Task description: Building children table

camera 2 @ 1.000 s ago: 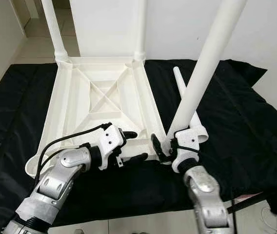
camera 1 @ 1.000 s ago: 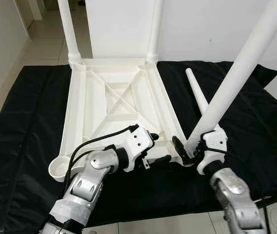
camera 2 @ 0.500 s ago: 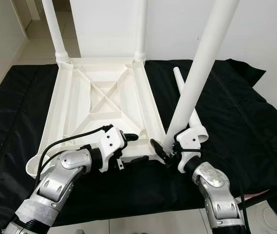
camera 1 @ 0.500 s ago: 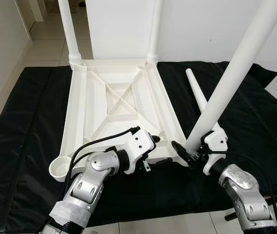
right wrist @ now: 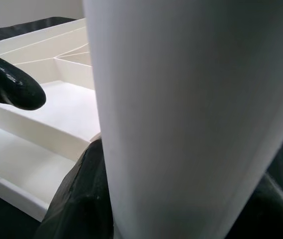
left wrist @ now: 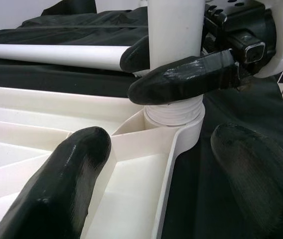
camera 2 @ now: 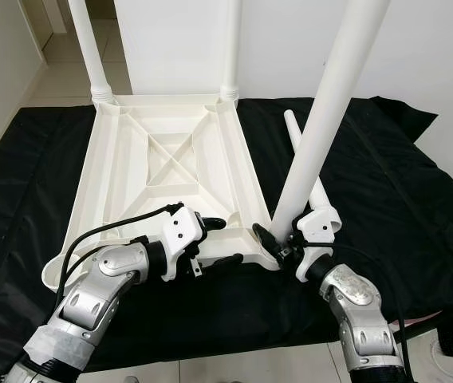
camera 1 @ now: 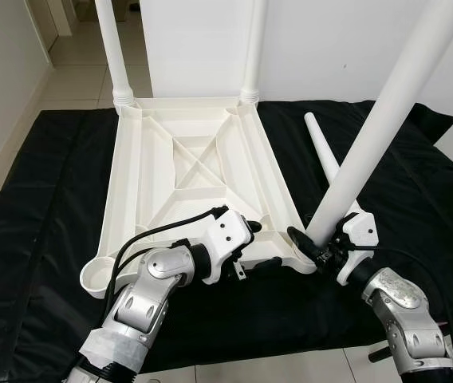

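Two white legs (camera 1: 115, 56) already stand upright in the far corner sockets of an upturned white plastic children's table (camera 1: 194, 175), which lies on a black cloth (camera 1: 43, 207) spread over a work table above a pale tiled floor (camera 1: 75, 68). At the near right corner socket (left wrist: 175, 124), the right gripper (camera 1: 316, 247) is clamped around the base of a third leg (camera 1: 378, 120), which leans away to the right as its threaded end sits in the socket. The left gripper (camera 1: 257, 243) hovers at the table's near edge just beside that corner, its fingers (left wrist: 76, 169) spread apart on either side of the rim, holding nothing. A fourth leg (camera 1: 322, 155) lies loose on the cloth just beside the table's right side, behind the tilted one. The near left corner socket (camera 1: 99, 277) stands open. A white wall (camera 1: 330, 48) rises behind the cloth
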Available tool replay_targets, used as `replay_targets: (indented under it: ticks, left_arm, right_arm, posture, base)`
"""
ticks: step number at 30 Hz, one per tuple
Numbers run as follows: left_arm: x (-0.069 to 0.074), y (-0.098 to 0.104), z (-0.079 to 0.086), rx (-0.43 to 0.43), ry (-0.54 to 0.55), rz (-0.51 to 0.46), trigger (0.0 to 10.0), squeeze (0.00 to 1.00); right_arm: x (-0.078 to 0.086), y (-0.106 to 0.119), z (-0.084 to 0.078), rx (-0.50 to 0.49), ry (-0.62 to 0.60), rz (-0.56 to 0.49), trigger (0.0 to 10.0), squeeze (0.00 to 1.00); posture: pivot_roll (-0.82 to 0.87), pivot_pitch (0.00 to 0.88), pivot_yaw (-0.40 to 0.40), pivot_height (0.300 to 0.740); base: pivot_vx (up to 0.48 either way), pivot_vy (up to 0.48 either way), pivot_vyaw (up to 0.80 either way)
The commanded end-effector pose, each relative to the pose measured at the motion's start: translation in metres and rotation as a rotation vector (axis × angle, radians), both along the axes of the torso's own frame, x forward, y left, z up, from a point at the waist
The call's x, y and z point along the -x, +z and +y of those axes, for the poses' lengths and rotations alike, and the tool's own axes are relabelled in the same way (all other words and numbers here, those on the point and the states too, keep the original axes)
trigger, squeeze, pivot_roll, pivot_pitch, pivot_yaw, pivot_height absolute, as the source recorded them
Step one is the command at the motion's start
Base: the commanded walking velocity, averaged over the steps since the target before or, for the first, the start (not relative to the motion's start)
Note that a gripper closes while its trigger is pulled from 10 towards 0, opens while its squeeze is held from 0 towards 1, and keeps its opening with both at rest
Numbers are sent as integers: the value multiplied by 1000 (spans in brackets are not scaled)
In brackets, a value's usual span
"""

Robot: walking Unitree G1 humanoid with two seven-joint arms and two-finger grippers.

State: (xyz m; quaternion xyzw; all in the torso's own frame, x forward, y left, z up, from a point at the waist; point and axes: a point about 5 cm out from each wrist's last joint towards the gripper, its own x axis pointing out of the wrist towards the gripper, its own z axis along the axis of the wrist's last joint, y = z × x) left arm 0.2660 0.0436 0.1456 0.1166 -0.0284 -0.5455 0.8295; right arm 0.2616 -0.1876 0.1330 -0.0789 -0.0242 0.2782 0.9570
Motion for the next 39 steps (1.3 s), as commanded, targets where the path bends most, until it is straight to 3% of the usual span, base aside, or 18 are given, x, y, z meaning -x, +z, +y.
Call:
replay_targets:
  ticks: [1, 8, 10, 14, 20, 25, 26, 27, 28, 36, 37, 38, 39]
  left_arm:
    - [-1, 1, 1, -3, 32, -4, 10000, 0]
    - [-1, 0, 1, -4, 32, 1, 10000, 0]
    - [-1, 0, 1, -4, 32, 1, 10000, 0]
    - [-1, 1, 1, -4, 29, 2, 10000, 0]
    - [-1, 1, 1, -3, 29, 3, 10000, 0]
    - [0, 0, 1, -3, 28, 4, 10000, 0]
    - [0, 0, 1, -6, 26, 4, 10000, 0]
    - [0, 0, 1, -6, 26, 4, 10000, 0]
    - [0, 0, 0, -5, 24, 5, 10000, 0]
    - [0, 1, 0, -4, 21, 4, 10000, 0]
    - [0, 1, 0, -5, 20, 4, 10000, 0]
    - [0, 1, 0, -6, 20, 4, 10000, 0]
    - [0, 1, 0, -6, 20, 4, 10000, 0]
  right_arm:
    - [-2, -9, 0, 37, -88, 40, 10000, 0]
    - [-3, -8, 9, -2, -255, 31, 10000, 0]
    - [-3, -8, 9, -2, -255, 31, 10000, 0]
    - [2, -7, 23, -99, -529, 46, 10000, 0]
    - [4, -6, 30, -132, -647, 34, 10000, 0]
    - [3, -4, 31, -158, -678, 33, 10000, 0]
    - [2, -3, 30, -169, -669, 27, 10000, 165]
    - [2, -3, 30, -169, -669, 27, 10000, 165]
    - [2, 0, 31, -179, -631, 16, 10000, 1000]
    - [1, 7, 34, -166, -453, -3, 10000, 1000]
    - [0, 7, 35, -160, -394, 10, 10000, 706]
    - [0, 7, 35, -137, -339, 2, 10000, 0]
    - [0, 7, 35, -137, -339, 2, 10000, 0]
  posture:
    - [-53, 50, -29, 740]
    - [-53, 53, -27, 740]
    - [-53, 53, -27, 740]
    - [-54, 56, -27, 740]
    - [-49, 56, -28, 740]
    - [-50, 56, -27, 740]
    - [-55, 52, -22, 740]
    - [-55, 52, -22, 740]
    - [-56, 53, -23, 740]
    - [-54, 51, -21, 740]
    - [-54, 51, -21, 740]
    - [-53, 49, -21, 740]
    - [-53, 49, -21, 740]
  base:
    - [0, 0, 0]
    - [0, 0, 0]
    - [0, 0, 0]
    - [0, 0, 0]
    - [0, 0, 0]
    - [0, 0, 0]
    - [0, 0, 0]
    - [0, 0, 0]
    - [0, 0, 0]
    - [0, 0, 0]
    - [0, 0, 0]
    - [0, 0, 0]
    - [0, 0, 0]
